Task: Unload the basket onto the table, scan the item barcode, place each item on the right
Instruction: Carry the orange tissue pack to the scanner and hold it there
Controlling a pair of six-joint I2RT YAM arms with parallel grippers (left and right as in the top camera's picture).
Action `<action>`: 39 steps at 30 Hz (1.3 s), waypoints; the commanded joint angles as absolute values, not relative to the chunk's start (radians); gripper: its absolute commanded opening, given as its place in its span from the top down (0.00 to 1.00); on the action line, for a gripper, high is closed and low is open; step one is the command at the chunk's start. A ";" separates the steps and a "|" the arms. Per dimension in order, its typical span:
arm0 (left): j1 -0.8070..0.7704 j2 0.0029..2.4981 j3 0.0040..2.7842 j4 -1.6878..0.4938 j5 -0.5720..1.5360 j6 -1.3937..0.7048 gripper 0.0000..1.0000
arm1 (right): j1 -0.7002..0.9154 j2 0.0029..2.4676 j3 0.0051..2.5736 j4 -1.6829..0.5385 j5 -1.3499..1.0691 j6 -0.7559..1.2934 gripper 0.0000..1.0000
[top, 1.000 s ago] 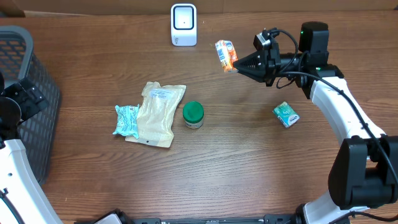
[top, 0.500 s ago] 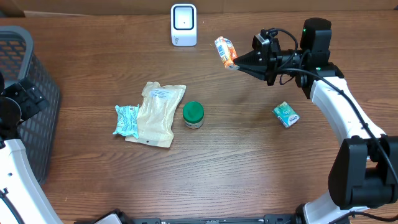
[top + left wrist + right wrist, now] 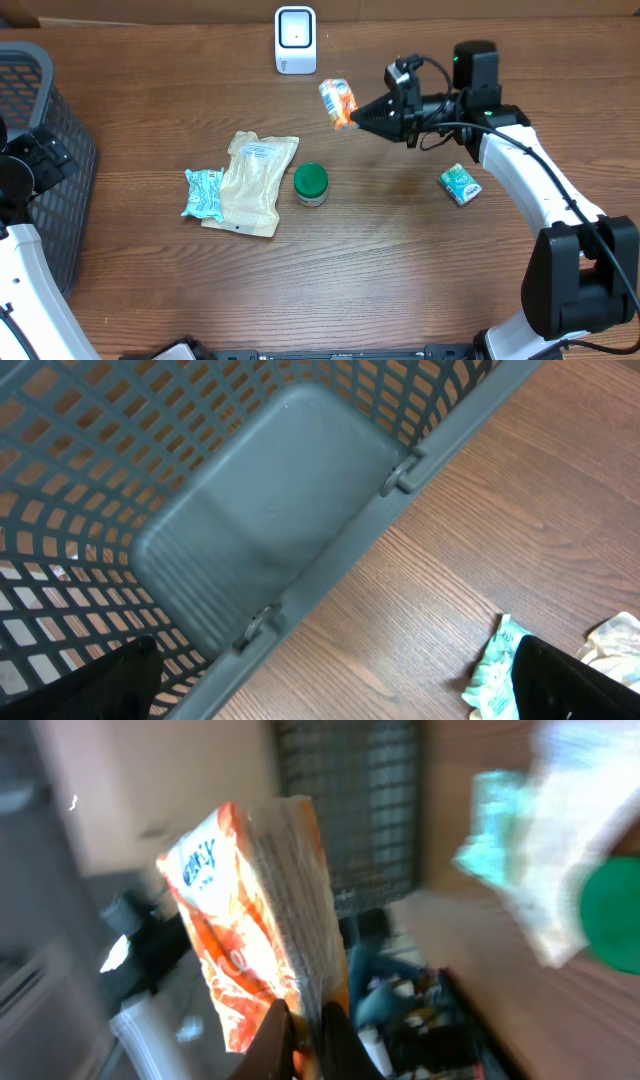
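Orange packet (image 3: 338, 102) pinched in right fingers (image 3: 272, 1045), long axis at an angle to them, left fingers (image 3: 570, 685) spread empty

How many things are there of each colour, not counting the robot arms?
Green or teal: 3 (teal packet, green-lidded jar, teal box)
Orange: 1 (orange packet)
Beige: 1 (beige pouch)
White: 1 (white scanner)
Grey: 1 (grey basket)
Total: 7
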State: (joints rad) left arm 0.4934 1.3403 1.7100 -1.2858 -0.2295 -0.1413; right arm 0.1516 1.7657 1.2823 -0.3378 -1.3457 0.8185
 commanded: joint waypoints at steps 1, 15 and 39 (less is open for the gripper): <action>0.496 1.342 1.719 -1.283 -0.242 -0.127 0.00 | 0.162 1.760 1.282 -0.484 -0.989 0.628 0.96; 0.496 1.342 1.719 -1.283 -0.242 -0.127 0.00 | 0.271 1.866 1.998 -1.131 -0.043 0.417 0.96; 0.496 1.342 1.719 -1.283 -0.242 -0.127 0.01 | 0.562 2.452 2.099 -0.027 0.628 -0.586 0.96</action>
